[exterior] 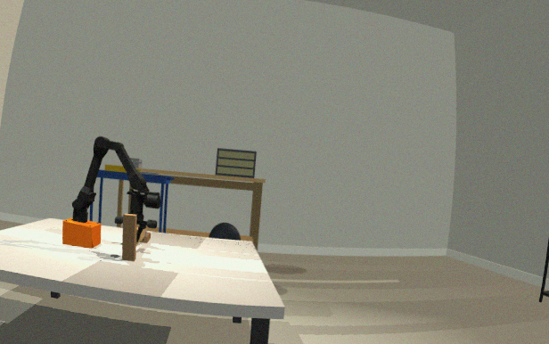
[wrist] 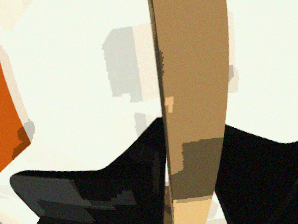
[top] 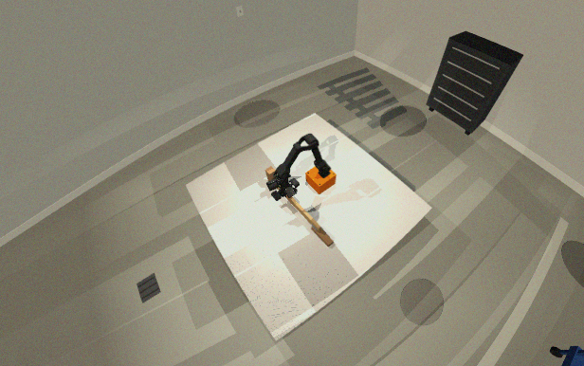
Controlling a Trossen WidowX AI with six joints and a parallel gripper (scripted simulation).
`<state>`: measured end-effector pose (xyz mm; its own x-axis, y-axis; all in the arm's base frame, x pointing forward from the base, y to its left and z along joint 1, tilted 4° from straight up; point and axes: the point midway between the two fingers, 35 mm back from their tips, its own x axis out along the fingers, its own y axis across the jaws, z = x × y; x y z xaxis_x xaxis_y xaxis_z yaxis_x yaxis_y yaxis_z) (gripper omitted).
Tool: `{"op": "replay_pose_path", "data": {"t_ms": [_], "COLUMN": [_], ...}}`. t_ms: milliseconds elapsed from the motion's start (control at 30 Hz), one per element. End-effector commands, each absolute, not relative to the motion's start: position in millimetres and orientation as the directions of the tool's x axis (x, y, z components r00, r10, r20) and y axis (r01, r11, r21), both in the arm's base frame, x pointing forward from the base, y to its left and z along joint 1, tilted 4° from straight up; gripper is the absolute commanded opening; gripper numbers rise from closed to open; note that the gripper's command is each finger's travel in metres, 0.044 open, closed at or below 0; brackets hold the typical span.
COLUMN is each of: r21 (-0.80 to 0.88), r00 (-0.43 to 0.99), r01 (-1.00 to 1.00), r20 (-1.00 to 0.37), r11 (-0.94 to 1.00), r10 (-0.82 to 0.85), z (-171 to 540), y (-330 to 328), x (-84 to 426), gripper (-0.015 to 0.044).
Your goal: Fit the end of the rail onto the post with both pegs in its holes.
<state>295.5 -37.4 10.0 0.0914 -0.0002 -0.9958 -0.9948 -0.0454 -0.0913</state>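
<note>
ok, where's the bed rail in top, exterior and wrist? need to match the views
Top: rail runs diagonally across mid-table, from the gripper down-right.
Exterior: only a small end piece shows, low behind the upright wooden block, under the gripper.
Wrist: rail fills the centre, running top to bottom, clamped between the black fingers.
Shared landmark: orange arm base, in all three.
</note>
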Motion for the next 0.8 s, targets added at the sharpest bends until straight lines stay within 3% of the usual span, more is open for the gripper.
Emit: {"op": "replay_pose_path", "data": {"t_ms": [0, 767], "r21": [-0.099, -0.099], "r00": [0.100, 0.100], "r01": [-0.994, -0.994], "r20": [-0.995, -0.995], "r11": [-0.049, -0.049], "r10": [-0.004, -0.005], "z": [11.6, 12.8], "y": [-40.2, -47.1], "x": [298.4, 298.8], "gripper": [0.0000, 0.0000]}}
